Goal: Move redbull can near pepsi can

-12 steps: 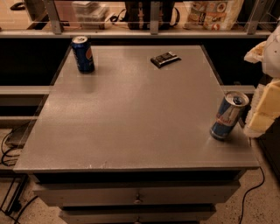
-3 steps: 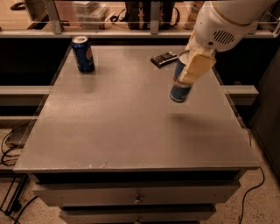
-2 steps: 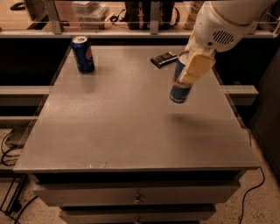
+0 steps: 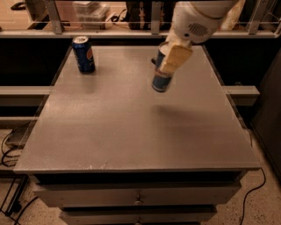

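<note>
The pepsi can [image 4: 84, 54], dark blue with a silver top, stands upright at the far left of the grey table [image 4: 109, 123]. My gripper [image 4: 169, 61] is shut on the redbull can [image 4: 161, 77], a slim silver-and-blue can, and holds it tilted in the air above the table's far middle-right part. A cream-coloured finger [image 4: 174, 58] covers the can's upper half. The redbull can is well to the right of the pepsi can, about a third of the table's width away.
The white arm housing [image 4: 195, 19] hangs over the far right of the table. A shelf rail with clutter [image 4: 92, 11] runs behind the table. Drawers [image 4: 138, 195] sit below the front edge. Cables lie on the floor at the left [image 4: 9, 149].
The gripper has carried the redbull can from the table's right edge up into the air, and over the last second further left toward the pepsi can. It now covers the small black object.
</note>
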Available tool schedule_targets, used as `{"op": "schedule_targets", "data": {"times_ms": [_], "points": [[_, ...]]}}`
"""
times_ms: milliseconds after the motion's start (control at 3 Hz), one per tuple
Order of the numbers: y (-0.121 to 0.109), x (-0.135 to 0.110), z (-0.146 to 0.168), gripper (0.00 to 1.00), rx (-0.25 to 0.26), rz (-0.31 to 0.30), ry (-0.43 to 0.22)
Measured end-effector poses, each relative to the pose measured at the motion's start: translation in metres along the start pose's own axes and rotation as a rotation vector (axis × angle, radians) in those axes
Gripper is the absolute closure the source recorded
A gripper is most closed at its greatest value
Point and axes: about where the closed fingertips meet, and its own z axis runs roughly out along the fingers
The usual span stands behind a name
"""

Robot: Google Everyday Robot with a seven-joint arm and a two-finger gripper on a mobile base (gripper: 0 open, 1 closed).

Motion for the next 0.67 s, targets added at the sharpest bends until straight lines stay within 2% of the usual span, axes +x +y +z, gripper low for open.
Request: {"op": "schedule_targets", "data": {"times_ms": [667], "points": [[-0.041, -0.069, 0.053, 1.0, -0.023, -0.064, -0.048]]}}
